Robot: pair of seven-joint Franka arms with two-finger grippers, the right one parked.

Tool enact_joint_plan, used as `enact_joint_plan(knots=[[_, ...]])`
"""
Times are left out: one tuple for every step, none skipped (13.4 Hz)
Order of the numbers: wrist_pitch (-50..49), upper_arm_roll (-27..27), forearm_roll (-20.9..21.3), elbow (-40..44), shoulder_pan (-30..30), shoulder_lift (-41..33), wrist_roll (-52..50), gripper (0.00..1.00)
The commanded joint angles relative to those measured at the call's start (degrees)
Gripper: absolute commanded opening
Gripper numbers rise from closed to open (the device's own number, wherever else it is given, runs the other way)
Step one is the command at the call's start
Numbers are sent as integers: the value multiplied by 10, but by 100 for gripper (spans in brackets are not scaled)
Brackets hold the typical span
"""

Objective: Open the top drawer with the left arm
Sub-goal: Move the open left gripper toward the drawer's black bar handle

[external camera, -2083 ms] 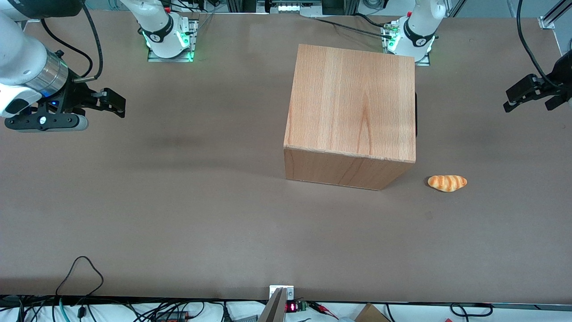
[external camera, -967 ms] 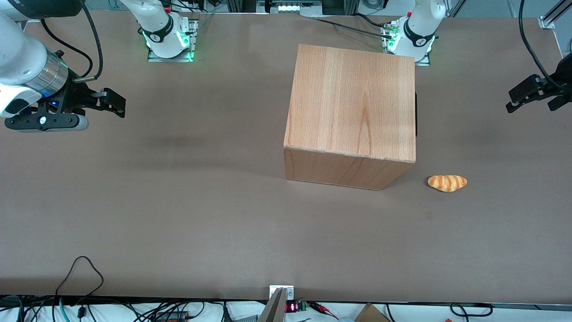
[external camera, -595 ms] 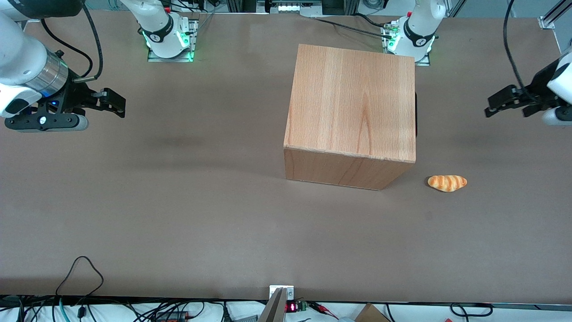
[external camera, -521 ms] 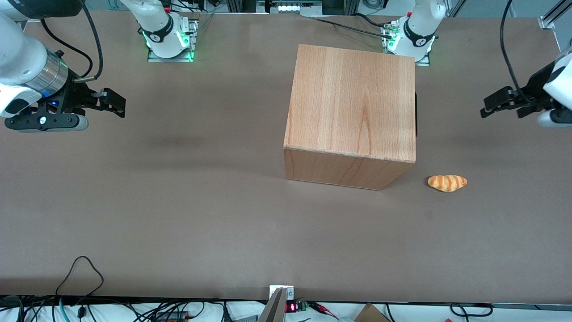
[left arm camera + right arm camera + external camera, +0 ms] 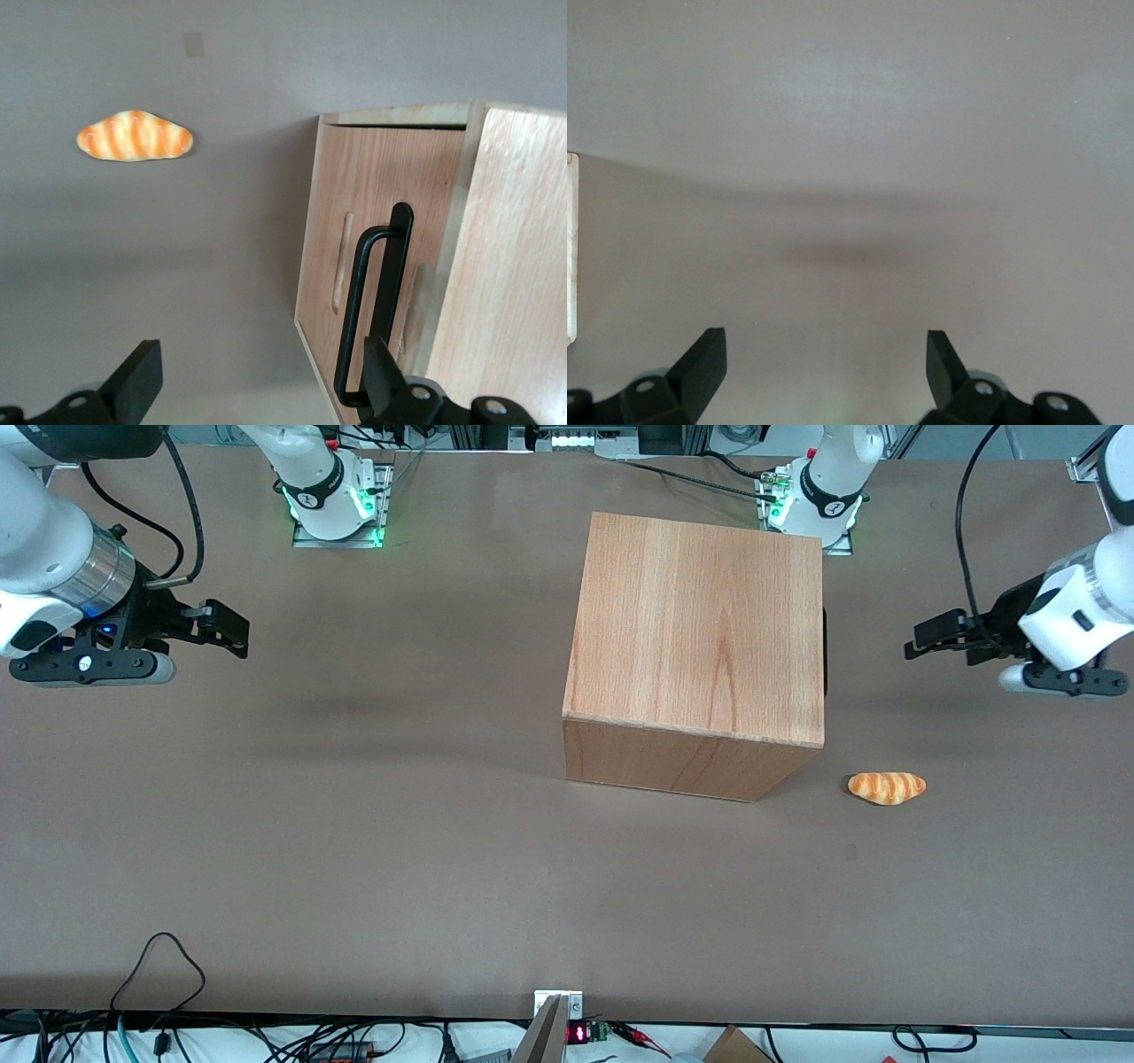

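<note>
At the right edge of the front view, the left arm's gripper (image 5: pixel 923 640) hovers spread wide and empty, well apart from the cabinet (image 5: pixel 700 629); its top drawer (image 5: pixel 372 266), black handle (image 5: pixel 376 310) forward, sits closed; a bread roll (image 5: pixel 887 787) lies nearer the camera.

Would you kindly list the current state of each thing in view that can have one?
top drawer: closed, front panel flush with the cabinet, black handle untouched.
cabinet: upright on the table, nothing on top.
left arm's gripper: jaws open, empty, in the air in front of the drawer, apart from the handle.
bread roll: lying flat on the table, beside the cabinet, nearer the front camera than the gripper.
</note>
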Motion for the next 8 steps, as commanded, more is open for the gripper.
enact_joint_plan(knots=[[35, 0, -36, -47, 3, -8, 39, 100], [43, 0, -44, -60, 3, -8, 50, 100], [53, 0, -49, -72, 3, -8, 57, 100], [61, 0, -59, -79, 3, -8, 58, 100], [72, 0, -62, -91, 2, -8, 59, 100], [80, 0, -66, -102, 2, -8, 64, 100], [88, 0, -75, -113, 1, -8, 79, 100], [93, 0, -78, -121, 1, -8, 83, 100]])
